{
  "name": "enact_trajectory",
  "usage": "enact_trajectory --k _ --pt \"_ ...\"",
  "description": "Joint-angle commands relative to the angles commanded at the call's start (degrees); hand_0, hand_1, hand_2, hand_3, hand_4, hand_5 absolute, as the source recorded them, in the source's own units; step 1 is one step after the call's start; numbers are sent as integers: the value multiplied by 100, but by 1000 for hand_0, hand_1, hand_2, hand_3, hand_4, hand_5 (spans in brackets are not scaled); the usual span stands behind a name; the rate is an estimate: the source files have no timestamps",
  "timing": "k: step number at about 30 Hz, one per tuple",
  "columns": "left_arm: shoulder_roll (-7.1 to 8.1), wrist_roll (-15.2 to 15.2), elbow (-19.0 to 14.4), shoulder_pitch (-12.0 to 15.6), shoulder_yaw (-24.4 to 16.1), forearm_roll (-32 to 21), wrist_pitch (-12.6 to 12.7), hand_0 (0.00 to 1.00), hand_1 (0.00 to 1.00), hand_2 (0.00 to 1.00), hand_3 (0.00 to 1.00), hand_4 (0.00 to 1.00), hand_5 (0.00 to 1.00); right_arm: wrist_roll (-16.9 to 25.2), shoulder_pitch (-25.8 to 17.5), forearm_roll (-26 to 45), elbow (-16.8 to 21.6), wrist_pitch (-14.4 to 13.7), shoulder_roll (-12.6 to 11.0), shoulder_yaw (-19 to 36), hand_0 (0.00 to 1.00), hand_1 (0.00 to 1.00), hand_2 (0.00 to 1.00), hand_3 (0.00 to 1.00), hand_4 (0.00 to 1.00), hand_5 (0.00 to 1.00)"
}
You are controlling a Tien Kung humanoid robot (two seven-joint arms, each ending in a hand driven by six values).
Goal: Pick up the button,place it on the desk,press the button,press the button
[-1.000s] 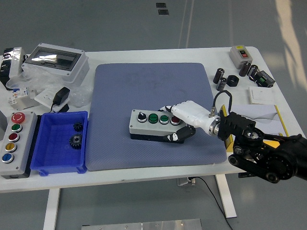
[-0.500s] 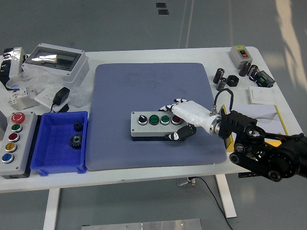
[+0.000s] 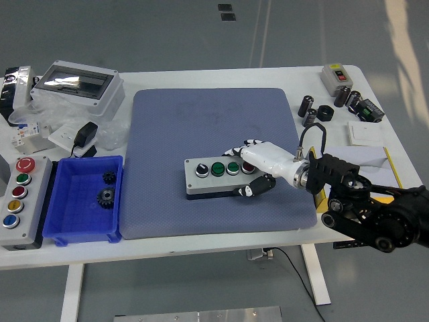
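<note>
The grey button box (image 3: 214, 176) lies flat on the blue mat (image 3: 201, 121), a little right of its middle. Its top carries a black knob, two green buttons and a red one at the right end. My right hand (image 3: 253, 170) comes in from the right and is closed around that right end. The white-and-black fingers (image 3: 244, 145) curl over the back edge, and the thumb (image 3: 247, 190) presses the front face. The red button is partly hidden under the palm. My left arm is out of sight.
A blue bin (image 3: 67, 231) holding two gears sits left of the mat, with a long grey multi-button panel (image 3: 35, 201) beside it. A clear-lidded enclosure (image 3: 77, 84), bags and a black adapter (image 3: 85, 137) crowd the back left. Black cylinders (image 3: 308, 107), a switch box (image 3: 335, 77) and papers (image 3: 366, 133) lie right.
The button box has shifted slightly right. My right hand stayed closed on it.
</note>
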Motion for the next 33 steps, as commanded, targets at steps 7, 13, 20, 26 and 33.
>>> enact_trajectory --k 7,13,20,26,33 --pt "2 0 0 5 11 -8 -5 624 515 530 589 603 229 -45 0 194 42 347 -51 202 973 861 815 857 530 2" --pt "5 2 0 8 20 -12 -10 624 514 530 588 601 229 -63 14 360 89 482 -75 273 996 928 901 944 536 2" --pt "9 6 0 5 16 -3 -14 624 514 530 588 601 227 -71 23 463 105 555 -84 298 998 965 976 998 564 2" --pt "12 8 0 4 22 -4 -19 624 514 530 589 600 227 -110 31 599 127 690 -103 338 998 977 989 998 585 2" --pt "7 7 0 12 34 -12 -24 624 514 529 587 599 228 -150 30 845 195 846 -146 395 998 978 993 998 587 2"
